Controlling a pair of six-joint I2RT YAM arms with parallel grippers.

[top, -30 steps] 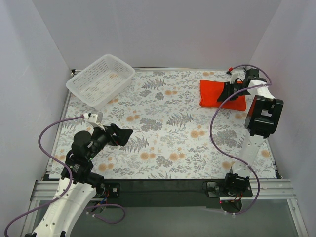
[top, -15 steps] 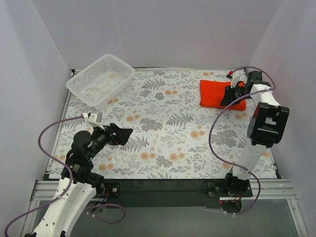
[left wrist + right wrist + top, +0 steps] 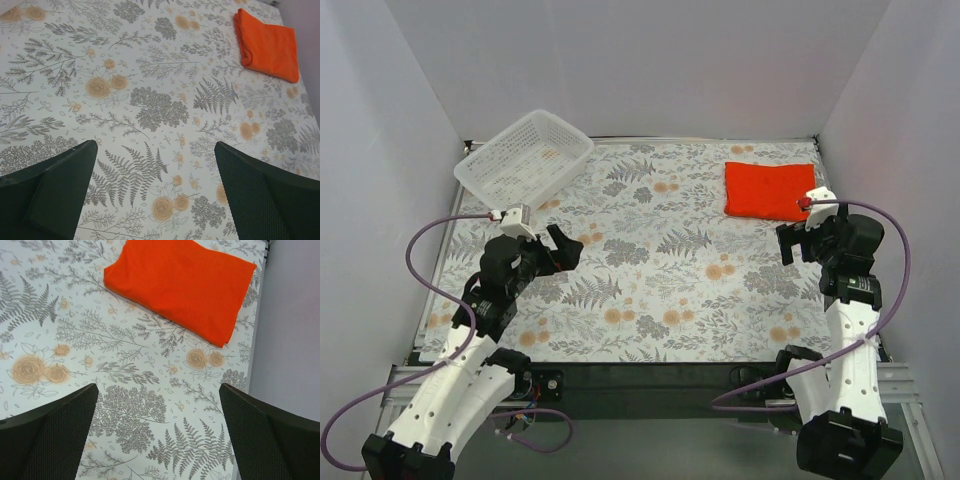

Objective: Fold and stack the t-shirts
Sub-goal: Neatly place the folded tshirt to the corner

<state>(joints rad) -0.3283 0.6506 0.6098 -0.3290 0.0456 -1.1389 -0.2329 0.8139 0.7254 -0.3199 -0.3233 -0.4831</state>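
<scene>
A bright orange-red t-shirt lies folded into a flat rectangle at the far right of the flowered table; it also shows in the right wrist view and in the left wrist view. My right gripper hovers open just in front of it, apart from the cloth, nothing between its fingers. My left gripper stands open over the left middle of the table, far from the shirt, holding nothing.
A white plastic lattice basket sits tilted at the far left corner. White walls close in the table on the left, back and right; the right wall is close beside my right gripper. A black rail runs along the near edge.
My right gripper has let go of the folded shirt, opened wide and pulled back toward the near side. My left arm has shifted slightly, its gripper staying open.
</scene>
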